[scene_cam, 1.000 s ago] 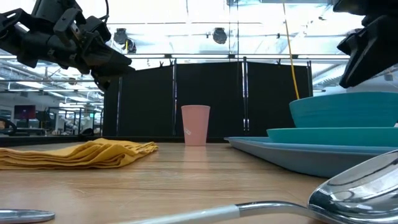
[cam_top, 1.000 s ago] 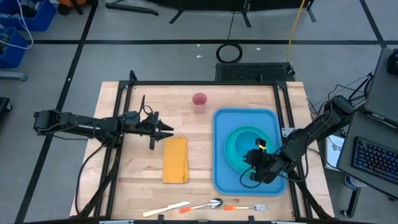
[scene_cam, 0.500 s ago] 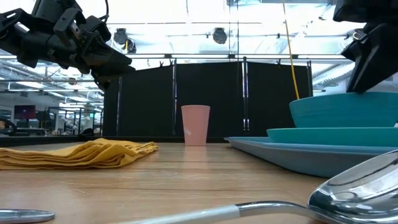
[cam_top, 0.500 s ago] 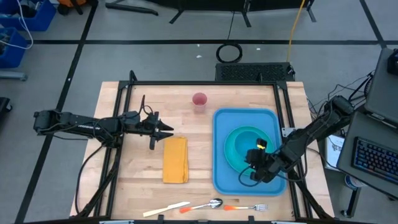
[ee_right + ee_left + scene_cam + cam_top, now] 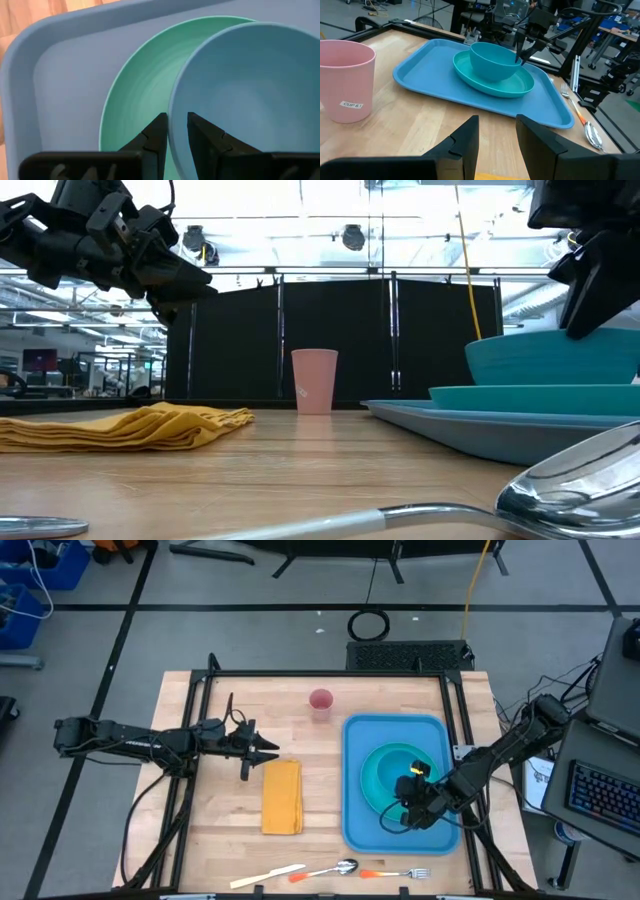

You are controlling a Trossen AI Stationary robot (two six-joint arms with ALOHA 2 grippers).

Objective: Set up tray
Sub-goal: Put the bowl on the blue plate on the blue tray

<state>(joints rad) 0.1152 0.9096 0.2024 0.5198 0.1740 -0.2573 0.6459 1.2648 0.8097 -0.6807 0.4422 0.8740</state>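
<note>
The big blue tray (image 5: 395,783) lies on the table (image 5: 210,830), and it is the landmark here. On the tray sits a round green plate (image 5: 374,785), and a blue-green bowl (image 5: 492,61) sits on the plate. The right gripper (image 5: 176,131) is at the rim of the bowl, on the side of the tray nearest the spoon (image 5: 338,867) and fork (image 5: 396,873). Its two fingers are only a little apart, with one finger on each side of the bowl's thin edge. They look ready to pinch or let go, but it is hard to be sure they press the rim, so I cannot tell if it is truly holding the bowl. What could go wrong: if the gripper pulls away while it is pinching, the bowl could tip or slide off the plate. A sideways bump could also push the plate across the tray. The left gripper (image 5: 495,137) waits well away from the tray, above the table near the yellow napkin (image 5: 282,796). Its fingers are spread apart and hold nothing. The pink cup (image 5: 320,701) stands just off the tray's far corner. A pale knife (image 5: 266,876) lies near the spoon, off the tray. These things do not look set on the tray yet.
</note>
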